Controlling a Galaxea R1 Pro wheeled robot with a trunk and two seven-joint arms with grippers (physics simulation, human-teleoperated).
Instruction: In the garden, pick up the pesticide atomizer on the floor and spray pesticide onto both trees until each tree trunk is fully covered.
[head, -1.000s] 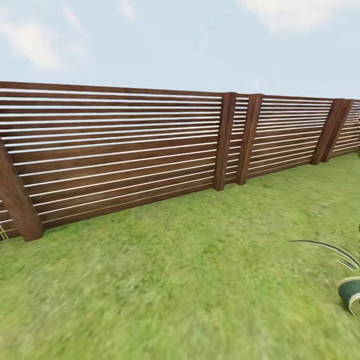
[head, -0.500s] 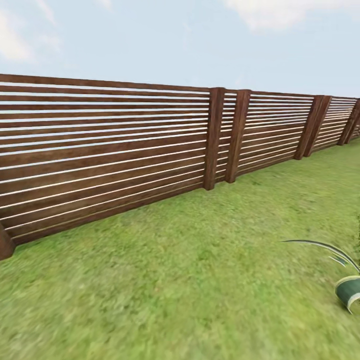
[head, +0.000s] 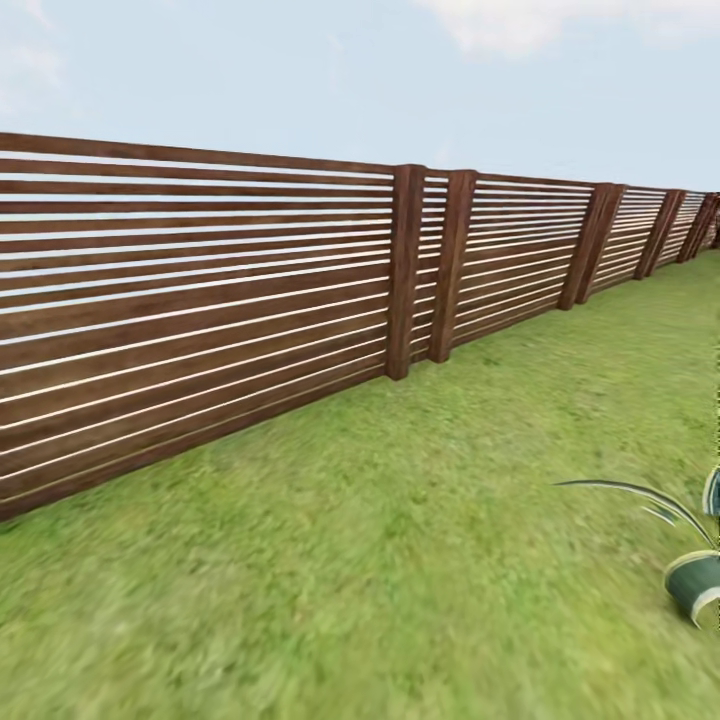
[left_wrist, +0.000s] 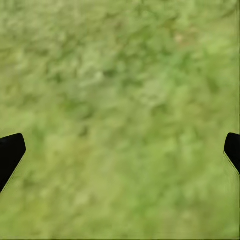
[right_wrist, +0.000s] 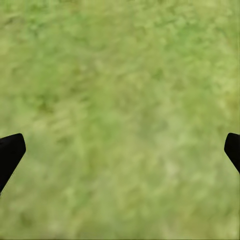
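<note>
Head view: slatted wooden fence (head: 200, 300) runs from the left edge away toward the far right, paired posts (head: 428, 268) at each panel joint. Lawn (head: 380, 560) in front of it. At the right edge, striped leaf blades of a plant (head: 690, 560), one curled leaf low down. Sky above.

Task things: the atomizer, the trees and the paved floor are not in the pictures now, so their position cannot be read here. Which way the atomizer lies from either set of fingers: cannot tell. Its long axis: cannot tell. Which arm is nearer: cannot tell.

Left wrist view: left gripper (left_wrist: 120, 150) looks straight down at blurred grass (left_wrist: 120, 90). Dark fingertips (left_wrist: 10, 152) show at the two opposite edges of the picture, so the fingers stand wide apart. Nothing between them.

Right wrist view: right gripper (right_wrist: 120, 150) the same; fingertips (right_wrist: 10, 152) at the two edges, wide apart, grass (right_wrist: 120, 90) below, nothing held.

Judgement: robot is in transit, on lawn, near the fence line. Pickup not begun. The relation that matters for the coming move is not finger-to-bottle but base-to-patio: the paving must come into the head view before either arm can be chosen. Both arms look equally ready, pointing down and unloaded.

Risk: the plant sits close on the right side; the base could brush it in turning that way.
</note>
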